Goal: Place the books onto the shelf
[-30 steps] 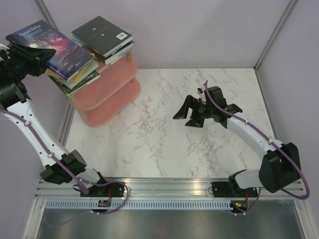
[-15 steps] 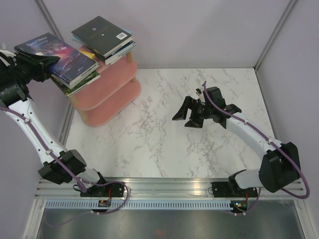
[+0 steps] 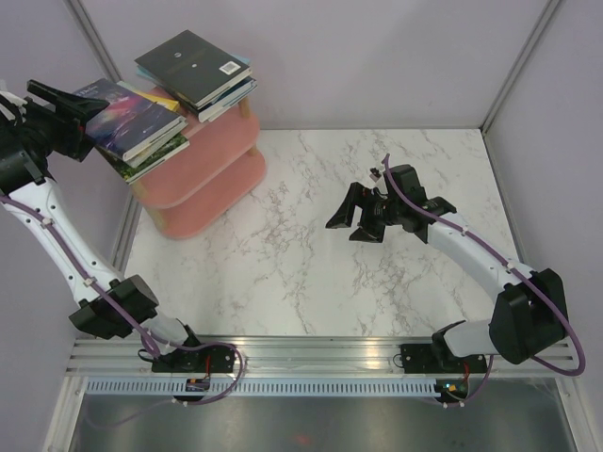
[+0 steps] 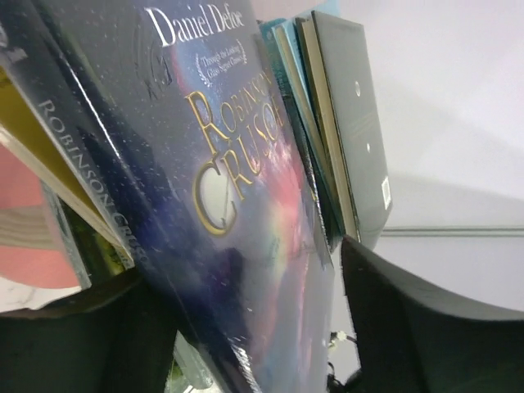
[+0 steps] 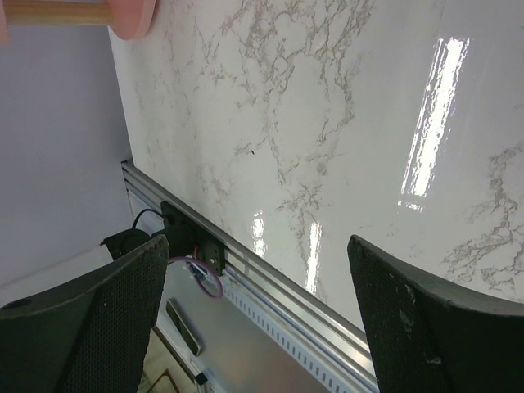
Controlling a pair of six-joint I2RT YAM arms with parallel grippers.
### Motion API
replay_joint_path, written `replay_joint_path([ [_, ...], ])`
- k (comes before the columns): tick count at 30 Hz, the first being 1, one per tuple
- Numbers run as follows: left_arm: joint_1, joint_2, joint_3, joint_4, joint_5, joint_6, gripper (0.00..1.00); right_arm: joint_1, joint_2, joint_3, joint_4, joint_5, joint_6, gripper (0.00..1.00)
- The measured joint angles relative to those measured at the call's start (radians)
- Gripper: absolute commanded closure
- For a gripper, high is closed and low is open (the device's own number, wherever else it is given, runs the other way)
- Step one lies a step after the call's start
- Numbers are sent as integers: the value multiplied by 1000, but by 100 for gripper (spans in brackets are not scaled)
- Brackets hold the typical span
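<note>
All visible books (image 3: 193,68) are lying in two stacks on the shelf's (image 3: 215,149) top board, far left. The left gripper (image 3: 83,124) is standing open beside the purple galaxy book (image 3: 134,111). The right gripper (image 3: 344,229) is hovering open and empty over the table (image 3: 283,275), so placement is looking practically complete.

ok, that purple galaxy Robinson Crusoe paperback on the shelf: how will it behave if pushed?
Likely slippery: the purple galaxy Robinson Crusoe paperback has a glossy cover with sheen. It looks thick, so probably fairly heavy and stiff. It tops a skewed stack of books at the edge of the pink shelf, so a push might slide it off.
</note>
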Motion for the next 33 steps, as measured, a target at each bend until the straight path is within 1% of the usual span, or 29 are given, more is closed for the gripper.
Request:
replay_joint_path([
  [4,1,9,66,-64,-54,48,18,0,0,0,-5,0,-2,7],
  [10,1,16,124,-147,-122,102,16,0,0,-4,-6,0,-7,7],
  [15,2,29,188,-214,-211,147,14,0,1,-6,-6,0,-7,7],
  [20,7,29,217,-226,-285,166,10,0,14,-6,-6,0,-8,7],
  [25,25,28,271,-270,-367,174,7,0,25,-6,-6,0,-11,7],
  [29,34,2,329,-274,-418,174,8,2,28,-5,-14,4,-29,7],
  [33,34,-65,362,-253,-412,174,11,12,28,21,-44,23,-61,5],
])
